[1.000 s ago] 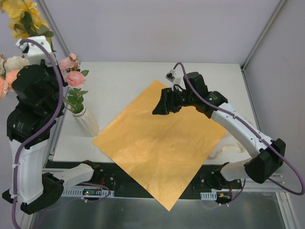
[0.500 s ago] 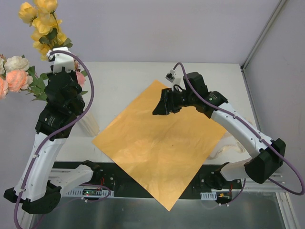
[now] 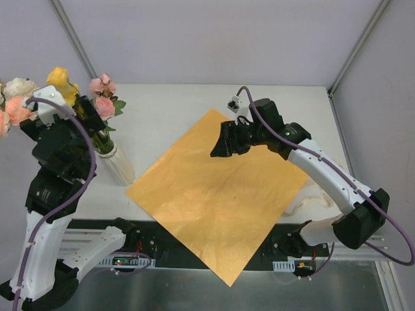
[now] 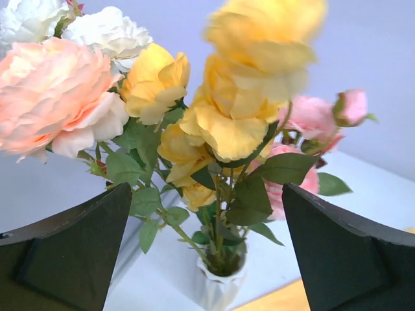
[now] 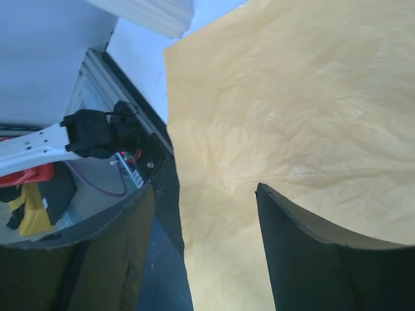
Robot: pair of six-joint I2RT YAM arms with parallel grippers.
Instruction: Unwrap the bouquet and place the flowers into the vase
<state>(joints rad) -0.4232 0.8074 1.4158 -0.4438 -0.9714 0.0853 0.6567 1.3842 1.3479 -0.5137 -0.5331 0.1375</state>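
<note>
The flowers stand in the white ribbed vase (image 3: 117,166) at the table's left: pink blooms (image 3: 104,105), a yellow one (image 3: 59,78), cream and peach ones (image 3: 15,97). In the left wrist view their green stems (image 4: 224,233) run down into the vase mouth (image 4: 220,275). My left gripper (image 3: 91,120) hovers open beside the blooms, its jaws (image 4: 206,194) wide apart and touching nothing. The bouquet's orange paper (image 3: 220,194) lies flat and unfolded on the table. My right gripper (image 3: 224,141) hangs open and empty over the paper's far corner (image 5: 292,97).
A cream ribbon (image 3: 312,203) lies on the table just right of the paper. The paper's near corner hangs over the table's front edge above the arm bases (image 3: 123,249). A metal frame post (image 3: 356,48) rises at the back right.
The left gripper has opened and let go of the yellow flowers, which now stand in the vase. The left arm has come down and back to the left. The right arm has hardly moved.
</note>
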